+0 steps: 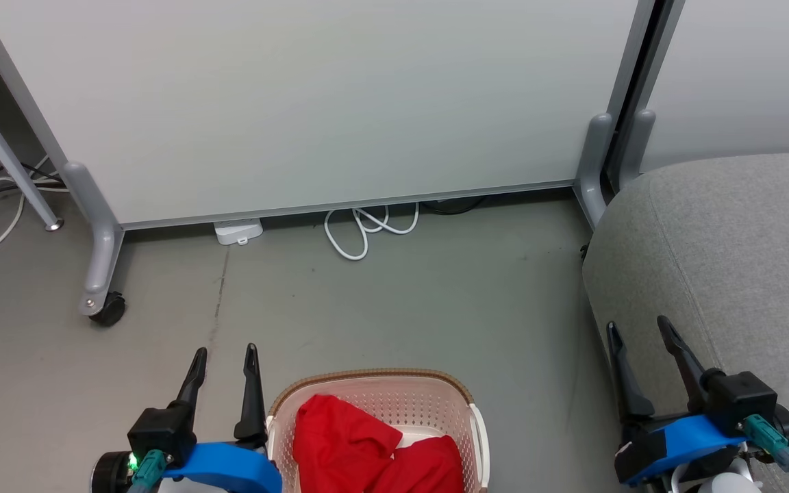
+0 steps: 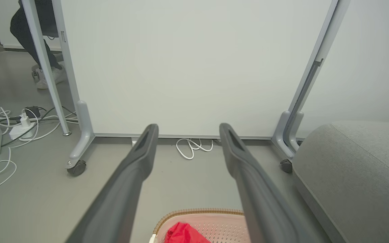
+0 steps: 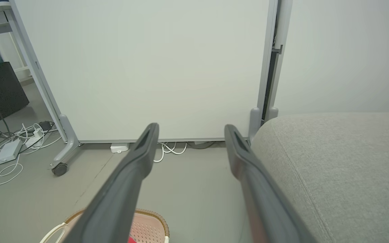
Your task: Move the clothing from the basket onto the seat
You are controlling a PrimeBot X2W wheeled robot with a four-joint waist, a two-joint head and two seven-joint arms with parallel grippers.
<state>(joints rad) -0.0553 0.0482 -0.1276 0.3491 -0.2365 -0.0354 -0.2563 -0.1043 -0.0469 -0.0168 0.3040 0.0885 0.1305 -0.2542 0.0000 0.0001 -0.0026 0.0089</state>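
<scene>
- The left claw (image 1: 225,351) is standing open, its 2 fingers spread with a clear gap between them, and it is gripping nothing.
- It is hovering over the floor (image 1: 401,301) just beside the left side of the basket (image 1: 374,374), with the fingers pointing away from the robot towards the panel (image 1: 333,103).
- The right claw (image 1: 637,325) is also standing open, about as wide as the left, and it is holding nothing.
- It is hanging at the near left edge of the seat (image 1: 723,260), well apart from the basket; whether a finger is touching the grey fabric cannot be told.
- The clothing (image 1: 346,445) is lying crumpled inside the basket, filling its middle and near part, with the far wall's perforations showing behind it.
- Neither claw is touching the clothing.
- The basket is sitting on the floor between the 2 claws, nearer the left one.
- The seat is standing to the right of the basket, apart from it, with bare floor between them.
- A white cable (image 1: 367,229) is lying coiled on the floor under the panel's lower edge, well beyond the basket.
</scene>
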